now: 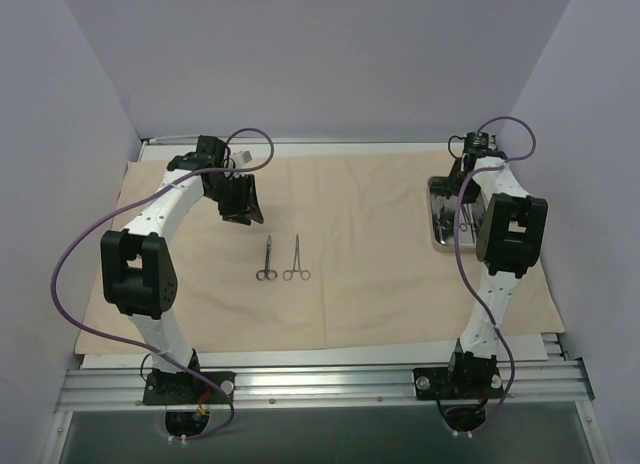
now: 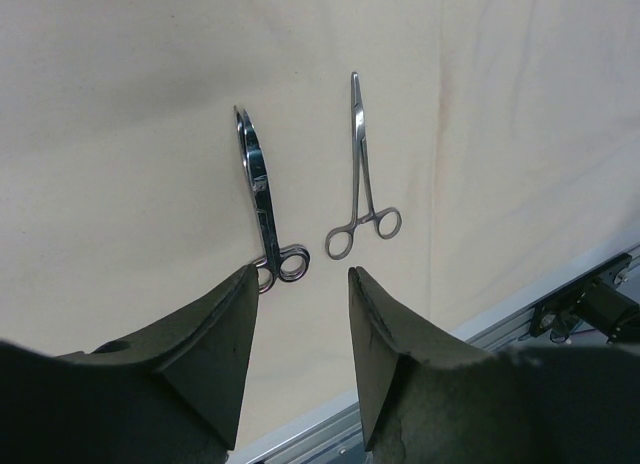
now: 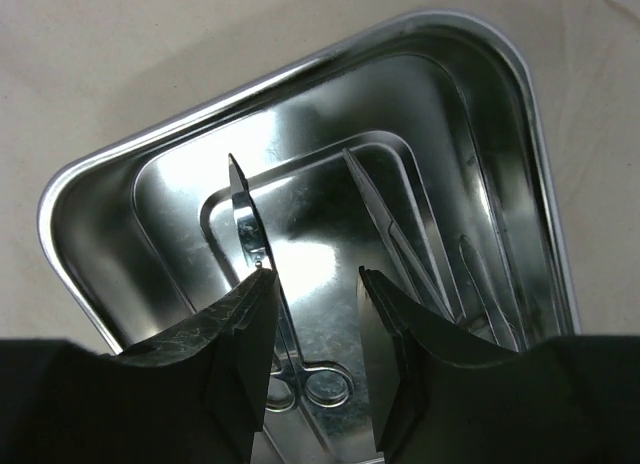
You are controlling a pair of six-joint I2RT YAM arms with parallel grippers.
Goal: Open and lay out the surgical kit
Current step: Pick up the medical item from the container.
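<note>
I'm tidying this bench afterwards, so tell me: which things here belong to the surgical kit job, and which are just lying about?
Belongs to the job: beige cloth; steel tray; scissors and tweezers in the tray; forceps and curved ring-handled instrument on the cloth.

Just there: purple cables; aluminium rail.

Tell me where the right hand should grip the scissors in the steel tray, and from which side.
Probably the thin shank between pivot and rings, from above, the right hand astride it. The scissors lie flat in the steel tray, whose walls block the sides.
</note>
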